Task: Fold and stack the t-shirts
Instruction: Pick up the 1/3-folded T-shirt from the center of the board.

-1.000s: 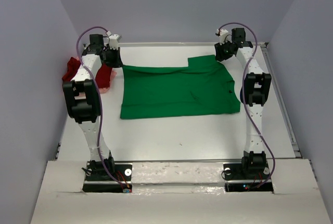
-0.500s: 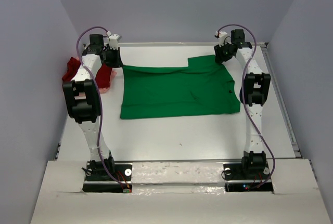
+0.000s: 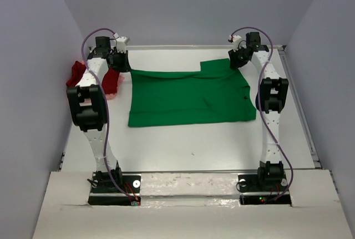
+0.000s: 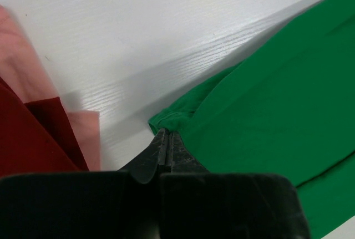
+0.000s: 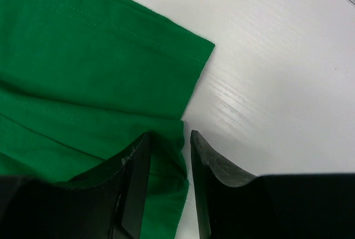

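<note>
The bright green t-shirt (image 3: 188,97) of soft cloth lay spread and mostly flat across the far half of the white table (image 3: 194,139), one sleeve pointing to the far right. A dark red t-shirt (image 3: 113,81) lay crumpled at the far left edge, with a pale pink t-shirt (image 4: 22,56) beneath it, just beside the green one but not touching it.

Little had changed over the last second. The cloth had not shifted. The left gripper (image 4: 166,133) stayed at the far left corner, its jaws pressed together with a pucker of green hem bunched at their tips, so it seemed to have that corner pinched. The right gripper (image 5: 170,135), at the far right by the sleeve, had dropped slightly toward the table, and its jaws had narrowed a little. They still stood apart, straddling the green edge below the sleeve and not yet clamped on it.

This read as the grasp before the first fold: one corner secured, the other about to be taken. No shirt was folded or stacked.
</note>
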Robot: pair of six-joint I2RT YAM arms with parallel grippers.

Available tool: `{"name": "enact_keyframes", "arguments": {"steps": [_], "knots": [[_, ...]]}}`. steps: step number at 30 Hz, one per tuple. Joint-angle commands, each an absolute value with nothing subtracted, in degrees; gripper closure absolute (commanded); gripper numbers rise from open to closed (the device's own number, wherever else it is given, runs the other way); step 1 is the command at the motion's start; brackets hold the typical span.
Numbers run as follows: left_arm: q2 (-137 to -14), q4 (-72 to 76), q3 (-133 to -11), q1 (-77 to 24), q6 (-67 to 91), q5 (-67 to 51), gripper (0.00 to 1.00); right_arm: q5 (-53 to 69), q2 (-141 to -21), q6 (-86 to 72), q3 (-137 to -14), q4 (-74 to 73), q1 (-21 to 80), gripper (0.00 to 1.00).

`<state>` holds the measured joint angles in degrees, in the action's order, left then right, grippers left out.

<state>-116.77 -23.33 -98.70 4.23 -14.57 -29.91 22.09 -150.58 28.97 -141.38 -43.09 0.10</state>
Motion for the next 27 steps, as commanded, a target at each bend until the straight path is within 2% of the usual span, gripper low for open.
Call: {"name": "enact_keyframes", "arguments": {"steps": [1,6,12,18,20,27], "knots": [[-113.9,-22.6,-98.7,4.2,-15.0,-30.5,1.00,23.2,-151.1,30.9,-141.7,-44.9,0.5,0.60],[-114.1,-22.7,-98.7,4.2,-15.1,-30.3,1.00,23.6,-151.3,32.0,-141.7,-46.6,0.5,0.62],[-114.5,-22.8,-98.9,4.1,-15.0,-30.6,1.00,23.6,-151.4,32.4,-141.9,-46.8,1.1,0.86],[-114.4,-22.4,-98.5,4.1,-14.9,-30.7,1.00,22.4,-152.2,32.7,-143.3,-46.1,1.1,0.92],[-114.4,-22.4,-98.5,4.0,-15.0,-30.8,1.00,22.1,-152.4,32.7,-143.8,-45.9,1.1,0.99],[-114.3,-22.6,-99.3,4.0,-14.9,-30.6,1.00,20.9,-150.6,32.9,-141.9,-44.5,1.1,1.00]]}}
